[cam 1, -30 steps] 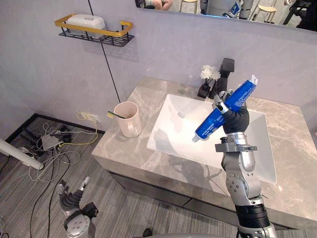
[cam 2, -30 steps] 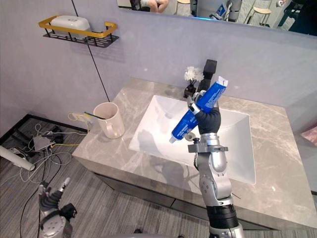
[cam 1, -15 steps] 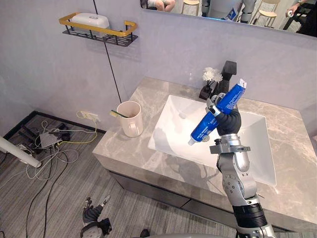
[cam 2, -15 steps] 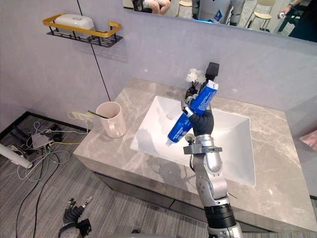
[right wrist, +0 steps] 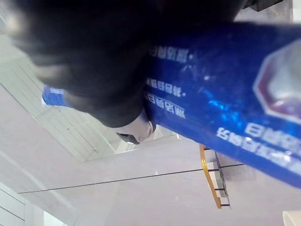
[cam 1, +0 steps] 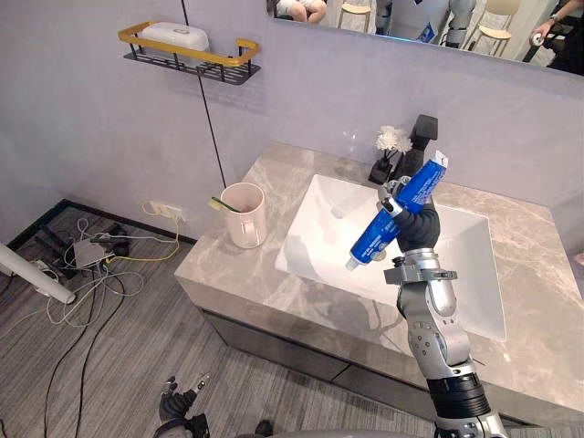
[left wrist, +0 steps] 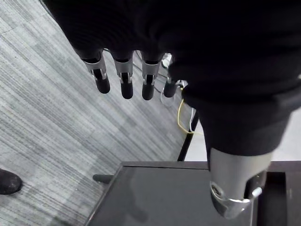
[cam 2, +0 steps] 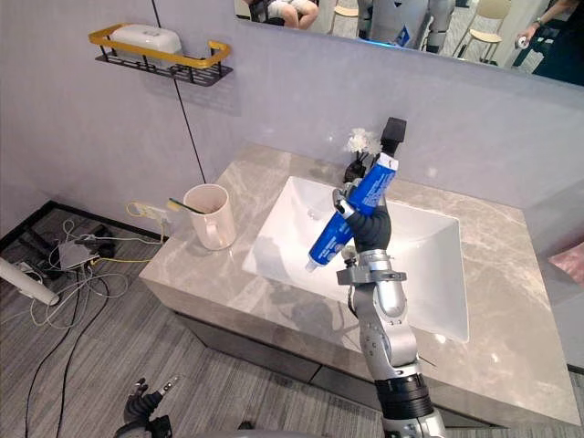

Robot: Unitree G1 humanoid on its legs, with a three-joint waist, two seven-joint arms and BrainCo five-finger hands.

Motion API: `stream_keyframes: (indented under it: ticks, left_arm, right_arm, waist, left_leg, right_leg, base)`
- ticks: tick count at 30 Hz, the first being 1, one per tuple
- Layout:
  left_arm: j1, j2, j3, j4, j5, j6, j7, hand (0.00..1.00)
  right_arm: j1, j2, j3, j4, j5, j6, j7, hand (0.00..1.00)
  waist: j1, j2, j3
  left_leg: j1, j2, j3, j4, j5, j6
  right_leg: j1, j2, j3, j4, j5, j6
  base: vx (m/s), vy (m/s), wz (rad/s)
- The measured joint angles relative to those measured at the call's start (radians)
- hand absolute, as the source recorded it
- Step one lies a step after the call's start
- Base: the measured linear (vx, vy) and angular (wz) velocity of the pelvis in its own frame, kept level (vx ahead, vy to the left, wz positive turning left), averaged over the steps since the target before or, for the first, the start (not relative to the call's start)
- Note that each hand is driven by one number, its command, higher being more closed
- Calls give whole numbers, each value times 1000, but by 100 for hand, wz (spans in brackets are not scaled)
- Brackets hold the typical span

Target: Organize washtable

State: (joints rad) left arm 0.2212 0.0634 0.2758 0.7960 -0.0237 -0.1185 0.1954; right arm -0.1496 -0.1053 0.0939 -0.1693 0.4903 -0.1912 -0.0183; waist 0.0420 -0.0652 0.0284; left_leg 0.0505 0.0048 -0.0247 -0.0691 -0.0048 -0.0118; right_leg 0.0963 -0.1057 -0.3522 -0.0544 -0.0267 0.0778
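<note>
The right hand [cam 1: 415,224] is curled round a blue toothpaste tube [cam 1: 372,239], held tilted above the white sink basin [cam 1: 319,233], cap end lowest; a pale cup [cam 1: 246,219] holding a toothbrush [cam 1: 222,203] stands on the marble counter [cam 1: 237,278] beside the basin; the left hand [left wrist: 123,80] hangs near the floor, fingers straight and unclenched.

Looks like a bathroom washstand corner, perhaps a mock-up. Centres on a white rectangular sink basin [cam 1: 319,237] sunk in a grey marble-patterned countertop [cam 1: 219,269]. Has a black faucet [cam 1: 422,132] and a small dark vase of white flowers [cam 1: 387,151] just behind the basin, a wall mirror [cam 1: 474,27] above it, and a pale pink cup [cam 1: 246,217] with a toothbrush [cam 1: 224,204] left of it. Carries a black wire shelf with a gold rail [cam 1: 224,73] and a white soap box [cam 1: 176,36] on the grey wall further left. Leaves loose cables [cam 1: 100,260] on the grey wood-look floor [cam 1: 109,347] left of the basin.
</note>
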Motion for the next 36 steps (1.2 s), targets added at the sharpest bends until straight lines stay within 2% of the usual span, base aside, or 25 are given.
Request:
stream_keyframes:
  ticks: [1, 8, 17, 22, 29, 31, 32, 36]
  left_arm:
    - [-4, 1, -11, 21, 35, 0, 0, 0]
    - [-3, 1, -18, 21, 35, 0, -1, 0]
    - [-5, 0, -131, 40, 29, -4, -30, 0]
    - [-5, 18, -167, 40, 15, -11, -41, 0]
    - [-5, 23, -186, 40, -4, -16, -41, 0]
    - [-5, 23, -187, 40, -4, -18, -41, 0]
    - [-6, 23, -188, 40, -4, -18, -41, 0]
    - [-4, 25, -188, 41, -4, -19, -41, 0]
  right_arm:
    - [0, 1, 0, -1, -21, 0, -2, 100]
    - [0, 1, 1, -1, -24, 0, -2, 100]
    - [-23, -2, 1, -14, -29, 0, -4, 100]
    - [-29, -3, 2, -14, -29, 0, -8, 100]
    - [-174, -8, 32, -9, -42, 0, -31, 100]
    - [-199, -17, 56, -2, -62, 0, -35, 100]
    - [-212, -23, 67, 4, -69, 0, -38, 100]
    - [-290, -22, 99, 67, -84, 0, -46, 100]
  waist:
    - [0, 21, 53]
    - [2, 22, 53]
    - [-1, 43, 67]
    - [-1, 43, 67]
    - [5, 42, 66]
    - [13, 42, 66]
    - [26, 42, 66]
    - [33, 40, 65]
  left_leg:
    - [0, 4, 1, 0, -1, -1]
    - [6, 9, 16, 0, -3, -4]
    - [27, 31, 42, -21, -5, -11]
    - [23, 33, 30, -23, -5, -13]
    - [15, 28, 11, -21, -4, -13]
    - [13, 28, 1, -21, -3, -13]
    - [12, 28, 0, -21, -3, -13]
    - [1, 28, -24, -20, 4, -18]
  right_leg:
    - [0, 4, 1, 0, -1, -1]
    - [0, 8, 15, 0, -1, -1]
    - [0, 26, 47, 17, -11, -16]
    - [0, 31, 41, 17, -17, -21]
    - [3, 31, 35, 18, -17, -21]
    - [6, 31, 28, 18, -17, -22]
    - [6, 32, 27, 18, -18, -22]
    - [6, 33, 18, 18, -20, -25]
  base:
    - [0, 0, 0]
    - [0, 0, -4]
    - [-29, -16, -10]
    - [4, -6, 6]
    - [-7, 7, 9]
    - [-13, 4, 14]
    - [-17, 0, 11]
    - [-22, -7, 19]
